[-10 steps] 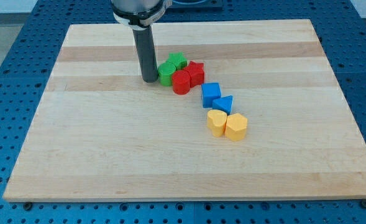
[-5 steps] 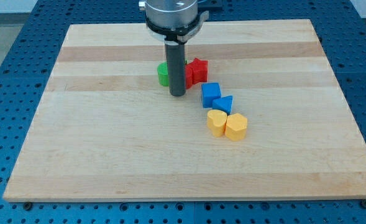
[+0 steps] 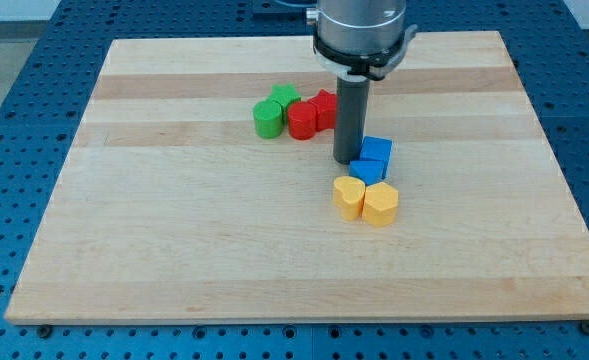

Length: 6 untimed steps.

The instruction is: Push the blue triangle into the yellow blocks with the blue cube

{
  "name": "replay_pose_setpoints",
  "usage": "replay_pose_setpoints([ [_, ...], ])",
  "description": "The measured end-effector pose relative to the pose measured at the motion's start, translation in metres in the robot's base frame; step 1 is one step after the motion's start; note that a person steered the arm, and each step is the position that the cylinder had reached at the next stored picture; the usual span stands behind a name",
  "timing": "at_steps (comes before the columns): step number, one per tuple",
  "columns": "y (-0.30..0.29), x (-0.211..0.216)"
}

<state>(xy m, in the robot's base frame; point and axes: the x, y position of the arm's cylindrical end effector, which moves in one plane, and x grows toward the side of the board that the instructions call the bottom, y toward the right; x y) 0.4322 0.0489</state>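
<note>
My tip (image 3: 349,159) stands on the wooden board (image 3: 174,230), touching the left side of the blue cube (image 3: 376,152). The blue triangle (image 3: 367,171) lies just below the cube, partly hiding it, and rests against the top of the two yellow blocks. The yellow heart-shaped block (image 3: 349,197) and the other yellow block (image 3: 380,203) sit side by side, touching, right of the board's middle.
A green cylinder (image 3: 267,118) and a green star block (image 3: 285,97) lie left of a red cylinder (image 3: 302,120) and a red star block (image 3: 322,108), clustered above and left of my tip. Blue pegboard (image 3: 14,120) surrounds the board.
My tip has moved right, from left of the green blocks past the red ones to the blue cube. The cube has shifted right, and the triangle is now tucked in front of it.
</note>
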Motion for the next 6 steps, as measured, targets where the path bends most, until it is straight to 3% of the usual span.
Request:
replay_pose_setpoints([
  [4, 0.035, -0.029],
  [6, 0.04, -0.008],
])
